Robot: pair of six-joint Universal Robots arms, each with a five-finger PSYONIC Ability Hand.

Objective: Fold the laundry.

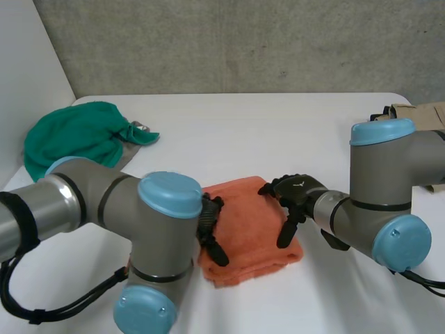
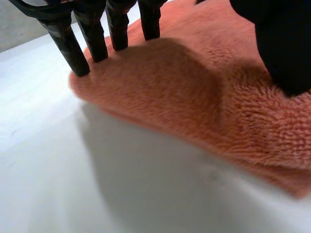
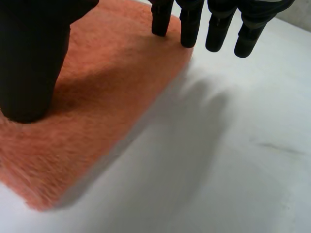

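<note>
Far to the left a crumpled green cloth (image 1: 80,136) sits on the white table (image 1: 278,132), well apart from the orange towel (image 1: 249,233), which lies folded into a thick pad at the front between the hands. The left hand (image 1: 211,226) lays straight, spread fingers (image 2: 73,53) on the towel's left edge, and the right hand (image 1: 292,198) holds straight fingers (image 3: 189,29) over its right edge, neither clamping anything. The towel looks soft, light and limp, likely to sag, so pinching both corners of one edge seems best.
</note>
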